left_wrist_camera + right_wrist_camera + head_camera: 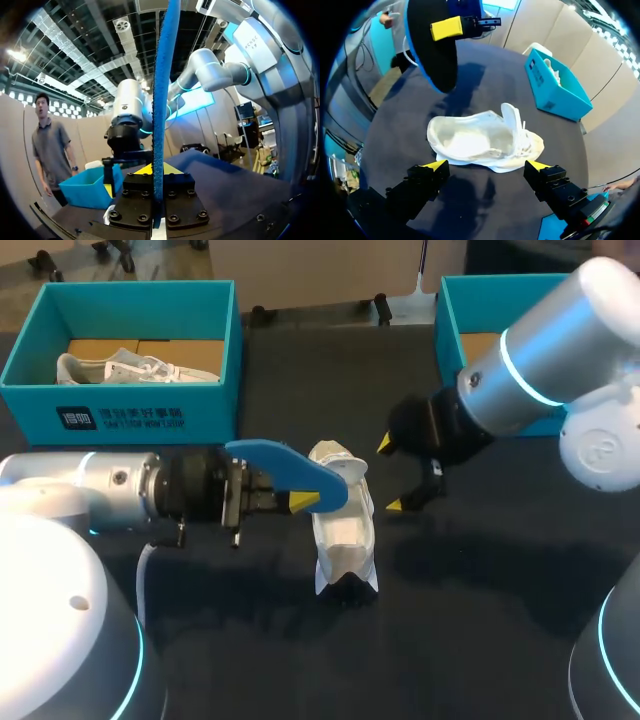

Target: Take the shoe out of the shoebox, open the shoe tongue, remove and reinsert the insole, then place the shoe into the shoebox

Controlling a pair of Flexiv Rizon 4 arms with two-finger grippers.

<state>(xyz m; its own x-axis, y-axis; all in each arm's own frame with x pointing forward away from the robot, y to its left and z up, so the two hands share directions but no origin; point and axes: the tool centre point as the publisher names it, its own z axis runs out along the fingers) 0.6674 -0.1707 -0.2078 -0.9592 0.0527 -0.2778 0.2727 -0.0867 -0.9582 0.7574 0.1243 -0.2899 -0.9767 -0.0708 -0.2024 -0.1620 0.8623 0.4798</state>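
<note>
A white shoe [345, 535] lies on the black table with its tongue pulled up, also seen in the right wrist view [485, 137] with its inside bare. My left gripper [305, 502] is shut on a blue insole [285, 465], held in the air just left of the shoe. In the left wrist view the insole [161, 100] stands edge-on between the fingers of the left gripper [159, 170]. My right gripper [405, 475] hangs open to the right of the shoe. From its own wrist view, the right gripper [486, 166] has its fingers spread on the near side of the shoe, not touching it.
The teal shoebox [30, 360] stands at the back left and holds another white shoe [130, 368]. A second teal box [450, 310] stands at the back right behind my right arm. In the right wrist view the shoebox [557, 82] lies beyond the shoe.
</note>
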